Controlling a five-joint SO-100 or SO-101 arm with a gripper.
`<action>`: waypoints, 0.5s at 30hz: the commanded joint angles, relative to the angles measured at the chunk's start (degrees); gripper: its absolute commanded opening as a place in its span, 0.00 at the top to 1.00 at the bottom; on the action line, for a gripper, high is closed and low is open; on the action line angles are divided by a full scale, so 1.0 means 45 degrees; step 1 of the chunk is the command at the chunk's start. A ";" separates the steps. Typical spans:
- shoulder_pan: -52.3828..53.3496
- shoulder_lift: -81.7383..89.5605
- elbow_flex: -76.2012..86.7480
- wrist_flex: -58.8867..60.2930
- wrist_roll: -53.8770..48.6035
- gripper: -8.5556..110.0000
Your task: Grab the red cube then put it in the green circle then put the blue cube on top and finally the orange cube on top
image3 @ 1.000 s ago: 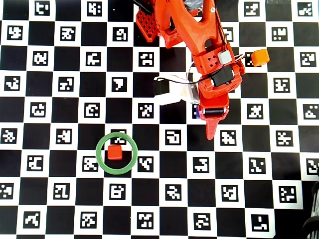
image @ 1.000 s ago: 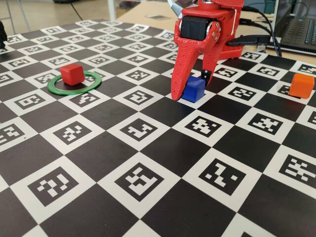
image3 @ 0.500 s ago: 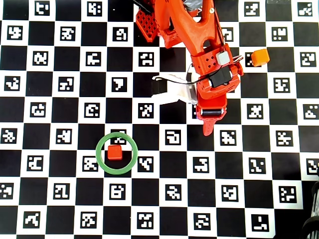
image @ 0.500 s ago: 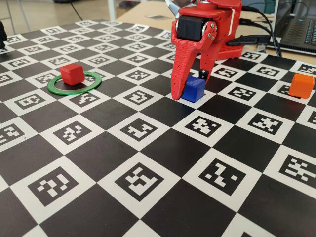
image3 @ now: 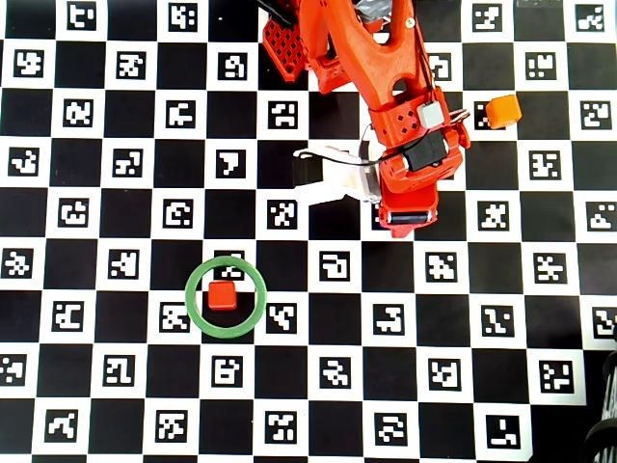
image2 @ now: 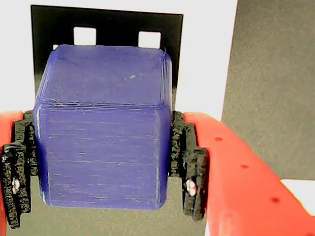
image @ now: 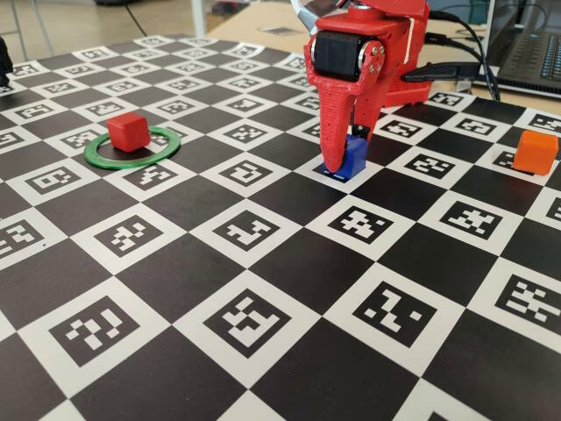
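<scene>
My red gripper [image: 344, 163] is shut on the blue cube [image: 356, 158], which sits low on a white square of the board. In the wrist view the blue cube [image2: 103, 142] fills the space between the black pads [image2: 189, 167], and both pads press its sides. From overhead the arm covers the blue cube, with the gripper [image3: 405, 220] right of the board's middle. The red cube [image: 128, 131] stands inside the green circle [image: 103, 159] at the left. In the overhead view the red cube [image3: 222, 295] is inside the green circle [image3: 195, 307]. The orange cube [image: 535, 151] stands alone at the right, also visible overhead [image3: 502, 111].
Everything rests on a black-and-white checkered marker board [image: 254, 324]. A laptop [image: 536, 54] and black cables [image: 456, 70] lie beyond the board's far right edge. The arm's base [image3: 289, 43] stands at the top of the overhead view.
The jaws have closed: the long red finger swung in against the blue cube, which was loose between open fingers before. The red and orange cubes have not moved.
</scene>
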 commanded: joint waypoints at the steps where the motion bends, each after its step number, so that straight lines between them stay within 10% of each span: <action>1: 0.0137 0.0215 -0.0449 0.0195 -0.0234 0.86; 15: 0.2539 0.0488 -0.6309 0.5566 -0.3789 0.91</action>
